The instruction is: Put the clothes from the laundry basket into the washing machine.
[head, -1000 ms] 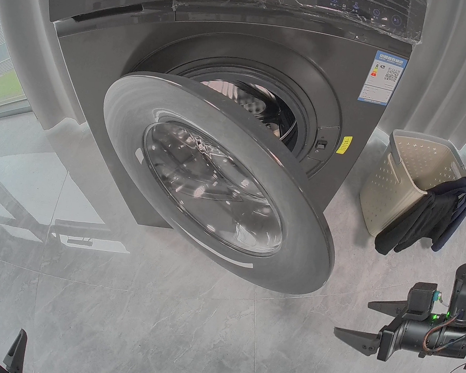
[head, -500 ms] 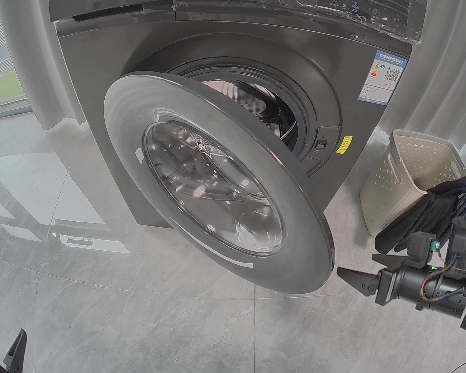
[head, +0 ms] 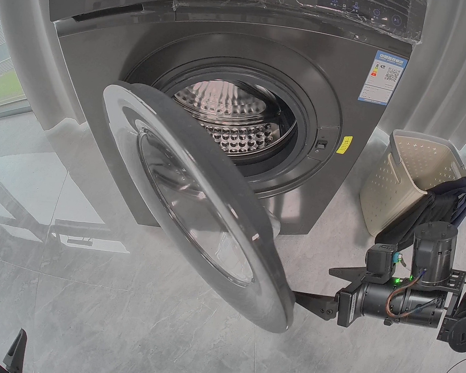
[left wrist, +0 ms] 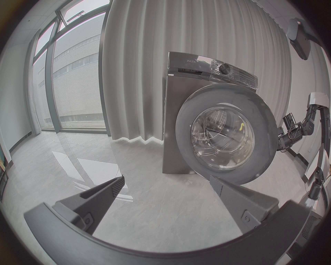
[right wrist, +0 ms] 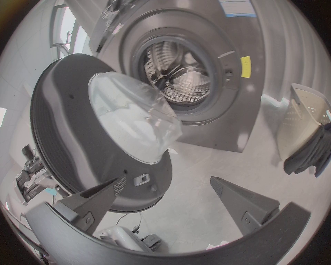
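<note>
The grey washing machine (head: 320, 67) stands with its round door (head: 198, 203) swung out, baring the steel drum (head: 228, 118). Right of it a cream laundry basket (head: 394, 181) holds dark clothes (head: 429, 209) draped over its front rim. My right gripper (head: 313, 283) is open, low beside the door's free edge, with its lower finger (head: 314, 304) at the door rim. In the right wrist view the right gripper (right wrist: 167, 179) spans the door's inner rim (right wrist: 138, 193); the drum (right wrist: 176, 74), basket (right wrist: 303, 117) and clothes (right wrist: 308, 153) lie beyond. My left gripper (head: 2, 323) is open near the floor, far left.
Grey tiled floor (head: 149, 323) spreads in front of the machine. White curtains (head: 462, 70) hang behind the basket. In the left wrist view the left gripper (left wrist: 165, 179) faces the machine (left wrist: 179, 103) and door (left wrist: 227, 133) from a distance, with windows (left wrist: 69, 79) beyond.
The right gripper moved up, then down and left to the door's edge. The door swung wider open, baring the drum. The left gripper has stayed put.
</note>
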Tool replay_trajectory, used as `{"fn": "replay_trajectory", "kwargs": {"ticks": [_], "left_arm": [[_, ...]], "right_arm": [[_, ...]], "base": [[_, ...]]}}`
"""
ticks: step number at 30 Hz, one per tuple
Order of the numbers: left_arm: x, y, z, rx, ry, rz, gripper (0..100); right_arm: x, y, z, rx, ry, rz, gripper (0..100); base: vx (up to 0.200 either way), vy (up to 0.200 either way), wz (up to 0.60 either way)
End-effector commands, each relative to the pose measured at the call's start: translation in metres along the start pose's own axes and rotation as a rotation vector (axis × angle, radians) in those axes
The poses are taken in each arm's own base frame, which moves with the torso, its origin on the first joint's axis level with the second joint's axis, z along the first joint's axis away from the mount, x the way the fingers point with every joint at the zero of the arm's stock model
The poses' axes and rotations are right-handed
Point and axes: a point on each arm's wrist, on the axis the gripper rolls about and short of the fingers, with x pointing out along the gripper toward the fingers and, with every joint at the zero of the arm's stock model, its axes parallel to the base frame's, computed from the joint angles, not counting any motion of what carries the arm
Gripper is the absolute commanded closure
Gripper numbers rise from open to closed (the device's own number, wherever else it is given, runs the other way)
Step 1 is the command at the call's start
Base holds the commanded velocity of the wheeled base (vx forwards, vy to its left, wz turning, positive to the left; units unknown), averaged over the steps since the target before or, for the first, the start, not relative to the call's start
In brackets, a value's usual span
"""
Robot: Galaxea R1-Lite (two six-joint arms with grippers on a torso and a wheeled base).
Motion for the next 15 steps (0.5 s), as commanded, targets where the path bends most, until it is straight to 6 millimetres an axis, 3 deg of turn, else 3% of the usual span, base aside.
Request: {"fn": "replay_trajectory", "kwargs": {"ticks": [1,8,15], "left_arm": [[0.000,0.000,-0.004,0.000,0.000,0.000,0],[0.000,0.000,-0.004,0.004,0.000,0.000,0],[0.000,0.000,-0.005,0.024,-0.004,0.002,0]], "right_arm": [[-0.001,0.009,0.000,-0.015,-0.017,0.034,0],[0.025,-0.001,0.009,0.040,-0.065,-0.006,0],[0.031,0.002,0.004,0.037,-0.060,0.011,0]], "base": [[0.000,0.000,0.00],[0.000,0.000,0.00],[0.000,0.000,0.00]]}}
